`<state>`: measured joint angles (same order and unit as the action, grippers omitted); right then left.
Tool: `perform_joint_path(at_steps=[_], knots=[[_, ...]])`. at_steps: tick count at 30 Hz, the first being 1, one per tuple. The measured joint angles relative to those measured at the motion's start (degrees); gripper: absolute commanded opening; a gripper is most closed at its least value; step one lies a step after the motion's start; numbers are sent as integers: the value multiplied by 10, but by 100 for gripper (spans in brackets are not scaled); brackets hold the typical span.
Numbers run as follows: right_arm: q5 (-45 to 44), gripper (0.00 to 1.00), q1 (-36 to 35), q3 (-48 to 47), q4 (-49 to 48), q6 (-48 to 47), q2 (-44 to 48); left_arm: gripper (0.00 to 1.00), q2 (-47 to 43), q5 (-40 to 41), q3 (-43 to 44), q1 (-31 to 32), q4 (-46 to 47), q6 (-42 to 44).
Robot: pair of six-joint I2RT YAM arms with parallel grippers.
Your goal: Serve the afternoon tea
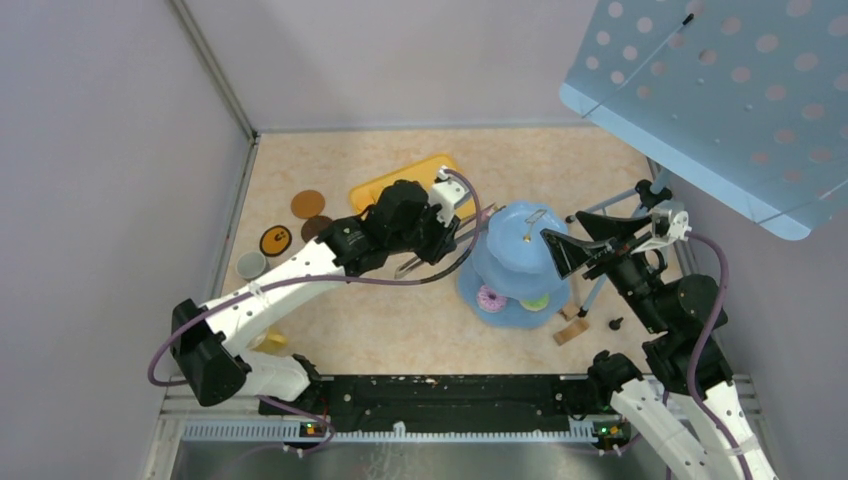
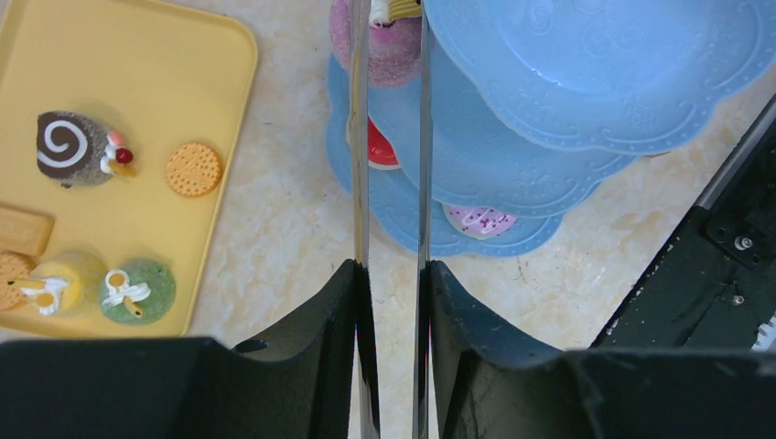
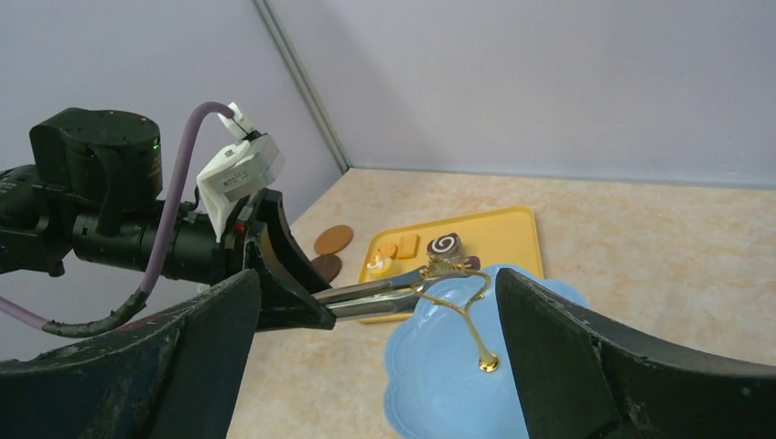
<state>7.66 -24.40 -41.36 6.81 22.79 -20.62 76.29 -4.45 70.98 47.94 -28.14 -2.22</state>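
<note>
Metal tongs (image 2: 359,137), clamped in the left gripper (image 2: 392,274), pinched what looked like a pink cupcake (image 2: 389,50) at the edge of the blue stand (image 2: 549,110). The right gripper (image 3: 377,279) hung spread wide and empty above the stand's top. A looser squeeze could have dropped the cupcake off the tier.

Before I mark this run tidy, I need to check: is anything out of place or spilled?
Two small brown pieces lie loose on the table just beside the pale-blue stand, not on its tiers. They look dropped and may be biscuits. Nothing looks spilled.
</note>
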Motion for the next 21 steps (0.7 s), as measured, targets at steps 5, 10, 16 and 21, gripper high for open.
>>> perform_joint_path(at_steps=[5,10,16,21], knots=[[0,97,0,0,0,3,0,34,5,11,-4,26,19,-5],[0,97,0,0,0,5,0,34,15,12,-9,37,35,-9],[0,97,0,0,0,9,0,34,49,9,-9,43,50,-11],[0,97,0,0,0,9,0,37,61,5,-9,43,64,-20]])
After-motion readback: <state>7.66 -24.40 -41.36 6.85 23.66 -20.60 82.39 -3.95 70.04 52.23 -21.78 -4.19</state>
